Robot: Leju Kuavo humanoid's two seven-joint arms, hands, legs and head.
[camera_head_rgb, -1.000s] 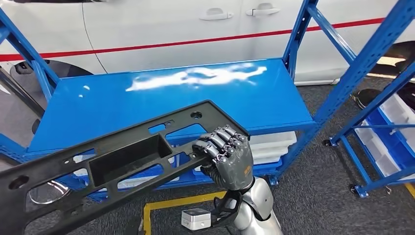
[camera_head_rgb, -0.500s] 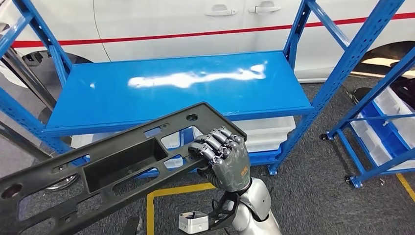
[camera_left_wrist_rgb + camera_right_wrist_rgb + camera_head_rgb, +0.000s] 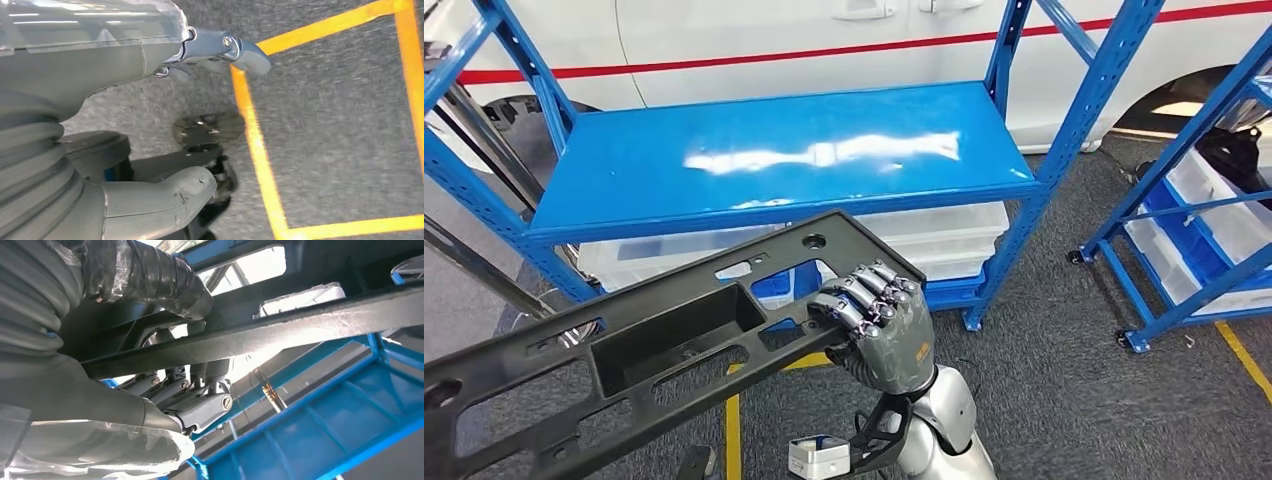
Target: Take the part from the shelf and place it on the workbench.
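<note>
A long black plastic part (image 3: 654, 340) with cut-outs and a box-shaped recess stretches from the picture's lower left to its centre in the head view. My right hand (image 3: 879, 325) grips the part's near rail close to its right end, fingers curled over the edge. From the right wrist view, the fingers (image 3: 195, 405) wrap under the part's dark bar (image 3: 300, 325). The part hangs in front of the blue shelf (image 3: 774, 160), whose top board is bare. My left hand (image 3: 100, 65) hangs over the carpet, thumb (image 3: 165, 200) and fingers (image 3: 240, 50) apart, holding nothing.
A white car (image 3: 774, 40) with a red stripe stands behind the shelf. Clear bins (image 3: 944, 245) sit on the shelf's lower level. A second blue rack (image 3: 1194, 230) stands at the right. Yellow tape (image 3: 732, 430) marks the grey carpet, and a small white box (image 3: 819, 455) shows below my right arm.
The whole picture has shifted: the shelf now sits higher and farther off, so the camera has moved back. The part stays in my right hand's grip, placed as before.
</note>
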